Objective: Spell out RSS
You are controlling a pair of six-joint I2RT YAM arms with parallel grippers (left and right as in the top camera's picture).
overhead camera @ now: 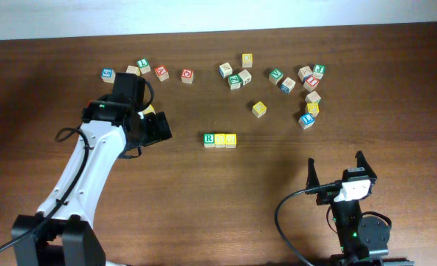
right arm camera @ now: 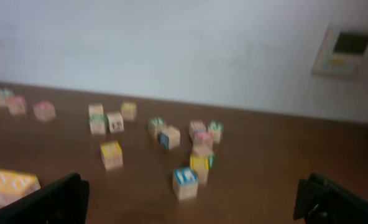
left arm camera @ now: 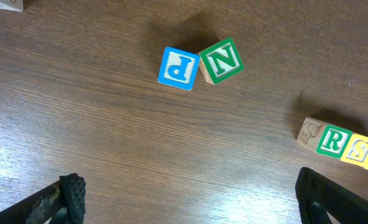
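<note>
RSS (overhead camera: 220, 140) touch in 1 row; loose yellow cube (overhead camera: 259, 109) stands nearby.

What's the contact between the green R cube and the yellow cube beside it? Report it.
Touching. The left wrist view shows the green R cube flush against the yellow cube, with no gap between them.
</note>
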